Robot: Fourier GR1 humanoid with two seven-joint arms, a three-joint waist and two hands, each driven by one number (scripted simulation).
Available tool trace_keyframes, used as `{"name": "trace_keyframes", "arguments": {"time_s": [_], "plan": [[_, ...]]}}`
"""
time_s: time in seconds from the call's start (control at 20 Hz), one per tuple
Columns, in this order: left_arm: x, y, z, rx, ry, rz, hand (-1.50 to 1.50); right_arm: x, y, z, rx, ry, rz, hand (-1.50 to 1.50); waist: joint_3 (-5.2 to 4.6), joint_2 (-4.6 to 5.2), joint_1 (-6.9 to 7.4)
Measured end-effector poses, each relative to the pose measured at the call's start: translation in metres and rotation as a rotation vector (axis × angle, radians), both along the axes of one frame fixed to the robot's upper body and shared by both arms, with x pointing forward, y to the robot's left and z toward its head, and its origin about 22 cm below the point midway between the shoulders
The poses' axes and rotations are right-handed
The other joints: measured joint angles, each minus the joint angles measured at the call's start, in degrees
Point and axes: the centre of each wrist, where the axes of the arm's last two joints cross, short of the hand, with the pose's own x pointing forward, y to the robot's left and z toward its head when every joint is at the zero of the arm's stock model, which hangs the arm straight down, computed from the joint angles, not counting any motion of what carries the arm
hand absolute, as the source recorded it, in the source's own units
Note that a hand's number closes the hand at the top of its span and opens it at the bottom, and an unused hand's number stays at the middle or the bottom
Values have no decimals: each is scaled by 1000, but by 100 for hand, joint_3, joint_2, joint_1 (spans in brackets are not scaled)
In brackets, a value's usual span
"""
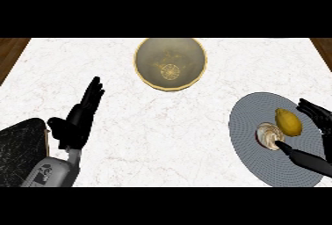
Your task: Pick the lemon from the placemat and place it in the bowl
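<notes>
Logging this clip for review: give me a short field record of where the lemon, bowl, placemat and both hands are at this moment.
lemon: yellow oval lemon lying on the mat, not lifted
placemat: round grey woven placemat at the counter's right
other item: small round brownish shell-like object beside the lemon, on the mat
bowl: tan round bowl with gold rim at top centre, no lemon inside
right hand: black right hand open around the lemon, thumb by the shell-like object
left hand: black left hand open, resting at left
surface: white marble counter
</notes>
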Motion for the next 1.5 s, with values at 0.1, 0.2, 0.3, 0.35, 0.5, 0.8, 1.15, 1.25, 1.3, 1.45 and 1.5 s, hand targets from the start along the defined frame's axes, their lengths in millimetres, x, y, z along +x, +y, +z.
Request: {"name": "trace_keyframes", "arguments": {"time_s": [0.1, 0.2, 0.3, 0.35, 0.5, 0.8, 1.15, 1.25, 1.3, 1.45, 1.5], "plan": [[0, -10, -1, -7, 3, 2, 0, -4, -6, 1, -9, -68, -19, -150, -3, 7, 10], [0, -8, -1, -6, 2, 6, 0, -9, -18, 13, -40, -96, -48, -150, -6, 10, 16], [-3, -8, 1, -5, 2, 7, 0, -12, -24, 30, -96, -88, -81, -150, -11, 9, 27], [-4, -5, 3, -5, 1, 10, 0, -13, -26, 40, -122, -73, -101, -150, -14, 8, 29], [-7, -9, 8, -10, 2, 10, 0, -9, -38, 68, -182, -21, -144, -150, -16, 10, 54], [-6, -11, 9, -6, 4, 1, 0, 1, -39, 106, -234, 153, -128, -150, -18, 24, 80], [-9, -11, 10, -5, 4, 1, 0, 17, -37, 103, -313, 402, -105, -150, -15, 30, 118], [-7, -14, 9, -5, 4, 1, 0, 20, -36, 97, -332, 451, -93, -150, -14, 31, 107], [-5, -15, 8, 0, 3, 3, 0, 21, -37, 96, -338, 469, -86, -150, -13, 30, 99], [-5, -13, 15, 3, -2, 5, 0, 25, -43, 85, -349, 512, -69, -150, -12, 28, 94], [-6, -13, 14, 2, -1, 7, 0, 26, -46, 83, -346, 517, -59, -150, -11, 27, 92]]}}
